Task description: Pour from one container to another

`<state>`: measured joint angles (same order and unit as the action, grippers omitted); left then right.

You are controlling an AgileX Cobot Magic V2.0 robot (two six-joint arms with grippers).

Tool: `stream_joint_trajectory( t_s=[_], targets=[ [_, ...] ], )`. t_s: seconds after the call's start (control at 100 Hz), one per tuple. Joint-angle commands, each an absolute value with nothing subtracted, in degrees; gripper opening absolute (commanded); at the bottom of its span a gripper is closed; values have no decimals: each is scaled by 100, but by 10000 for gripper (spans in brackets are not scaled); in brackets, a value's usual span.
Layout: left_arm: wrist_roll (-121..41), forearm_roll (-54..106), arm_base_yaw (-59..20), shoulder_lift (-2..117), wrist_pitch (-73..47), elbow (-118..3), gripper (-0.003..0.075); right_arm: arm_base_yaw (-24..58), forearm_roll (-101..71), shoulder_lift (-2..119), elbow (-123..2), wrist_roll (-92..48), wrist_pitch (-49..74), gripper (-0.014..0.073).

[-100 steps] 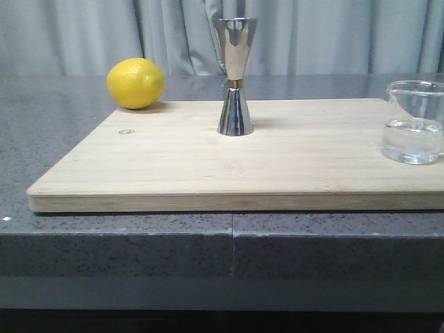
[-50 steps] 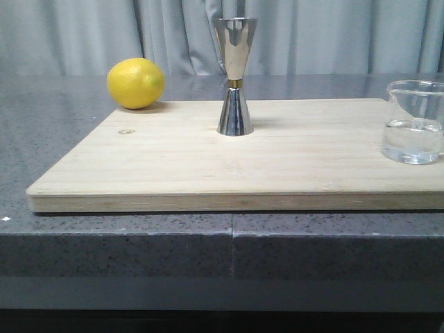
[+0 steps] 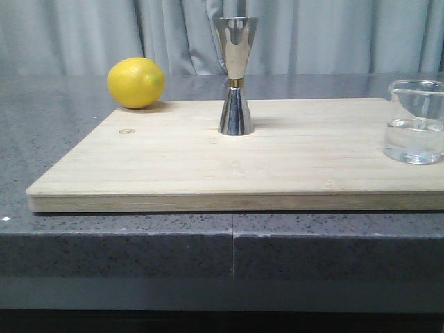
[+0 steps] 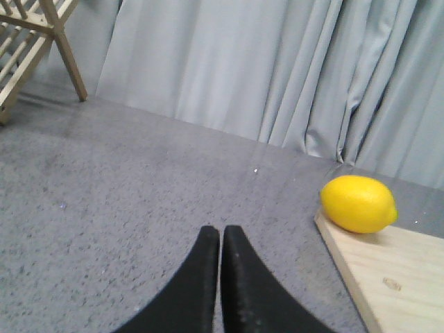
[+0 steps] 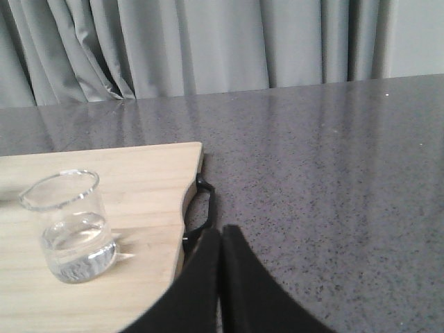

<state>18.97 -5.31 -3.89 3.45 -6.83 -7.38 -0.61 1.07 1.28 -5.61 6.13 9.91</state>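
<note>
Clearly my right gripper (image 5: 220, 239), fingers pressed together and empty, is the nearer one: the beaker (image 5: 69, 225) stands upright near the board's (image 3: 173, 163) right edge, just beside it, part full of clear liquid. The jigger (image 3: 236, 76) stands mid-board toward the far edge, contents unseen; my left gripper (image 4: 220, 239) is likewise clenched, off the left edge.

A kitchen or bar counter is suggested, staged before a plain grey curtain (image 3: 333, 35). A speckled grey stone worktop (image 3: 139, 257) is seen, on which a wooden cutting board (image 3: 208, 166) carries a jigger (image 3: 236, 76), a beaker (image 3: 415, 121) and a lemon (image 3: 136, 83). A wooden rack (image 4: 31, 41) is glimpsed at one side.
</note>
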Motion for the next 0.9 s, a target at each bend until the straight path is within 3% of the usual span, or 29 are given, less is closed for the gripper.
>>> stream_joint_trajectory(
  t_s=[0.0,0.19,0.41,0.51,0.63,0.77,0.89],
  targets=[
    [1902,-528,-562,977,-574,-1589,-21,-54,76,600,-1307,602,904,-67],
    [1902,-511,-1288,2679,-1165,-3123,-21,-54,76,1728,-2661,602,1239,-67],
    [1628,-664,-2430,4272,-830,-4067,-20,-54,76,2642,-3465,602,1301,-42],
    [1628,-903,-2859,4806,-568,-4274,-20,-54,76,2847,-3504,602,1262,33],
    [1628,-1295,-3251,5216,0,-4326,1,-54,76,2984,-3504,602,1219,223],
    [1628,-1620,-3522,5545,683,-4326,154,-54,42,3076,-3504,602,934,459],
    [1628,-1633,-3644,5758,1043,-4326,426,-54,-45,3141,-3504,602,831,528]
  ],
)
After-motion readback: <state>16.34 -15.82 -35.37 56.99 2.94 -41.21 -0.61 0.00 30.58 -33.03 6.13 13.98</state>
